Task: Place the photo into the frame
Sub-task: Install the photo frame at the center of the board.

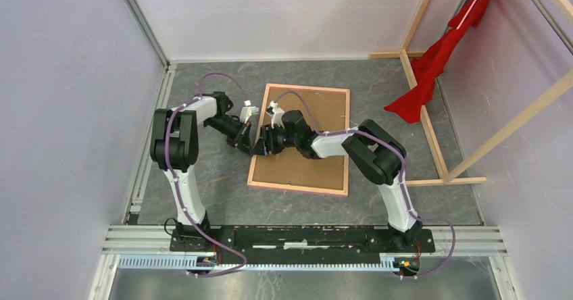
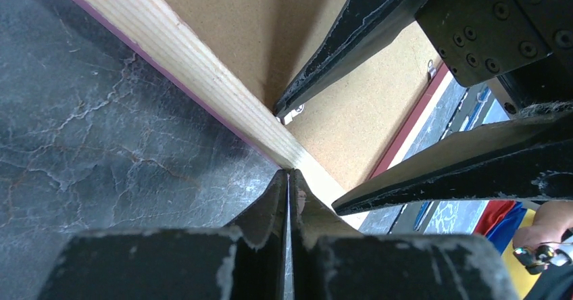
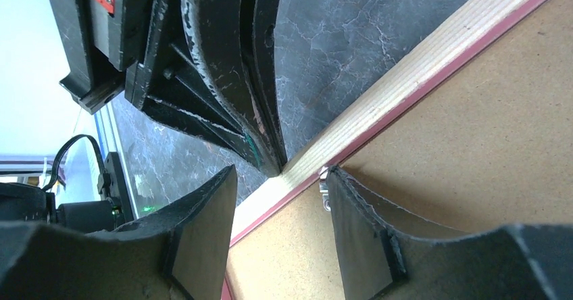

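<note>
Touching frame point(image 2: 203, 70): left claw point(image 2: 289, 176) pinched together | right claw point(image 3: 278, 171) spread astride frame

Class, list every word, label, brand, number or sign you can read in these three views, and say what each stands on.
There are none to read.
The brown back of the photo is plain, the frame carries no lettering, and the red cloth bears no print.

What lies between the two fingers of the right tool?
The pale tan wooden rail of the thin pink rectangular frame and a strip of the photo's brown hardboard back, as the right wrist view shows.
</note>
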### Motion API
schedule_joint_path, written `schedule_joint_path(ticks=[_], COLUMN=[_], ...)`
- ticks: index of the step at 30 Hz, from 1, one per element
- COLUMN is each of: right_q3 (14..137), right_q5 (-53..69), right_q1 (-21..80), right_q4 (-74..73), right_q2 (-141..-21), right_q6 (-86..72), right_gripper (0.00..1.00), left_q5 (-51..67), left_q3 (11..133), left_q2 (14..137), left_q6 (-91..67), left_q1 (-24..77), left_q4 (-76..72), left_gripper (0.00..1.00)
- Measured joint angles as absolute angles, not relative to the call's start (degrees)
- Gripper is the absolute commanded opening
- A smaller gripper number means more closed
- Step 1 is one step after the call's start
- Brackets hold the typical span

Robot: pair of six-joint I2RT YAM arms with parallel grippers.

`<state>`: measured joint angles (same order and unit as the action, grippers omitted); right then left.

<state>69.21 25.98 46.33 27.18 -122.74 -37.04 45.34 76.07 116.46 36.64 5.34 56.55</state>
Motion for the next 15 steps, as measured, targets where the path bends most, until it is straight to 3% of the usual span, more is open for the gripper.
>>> schedule_joint_path(ticks=[6, 15], right_q3=[68.53, 67.0], right_q5=[27.2, 26.89], right_q1=[43.72, 31.14], right_q4=[26.5, 25.61], right_q2=[-121.67, -116.2], right_q6=[-36.64, -34.87], right_gripper=[0.61, 0.63], left_q5=[44.47, 44.14], left_q3=[77.1, 87.26], left_q2=[116.46, 118.83], left_q6=[36.64, 34.0], left_q1=[5.52, 5.54], left_q4=[57.3, 56.38], left_gripper=[0.07, 0.13])
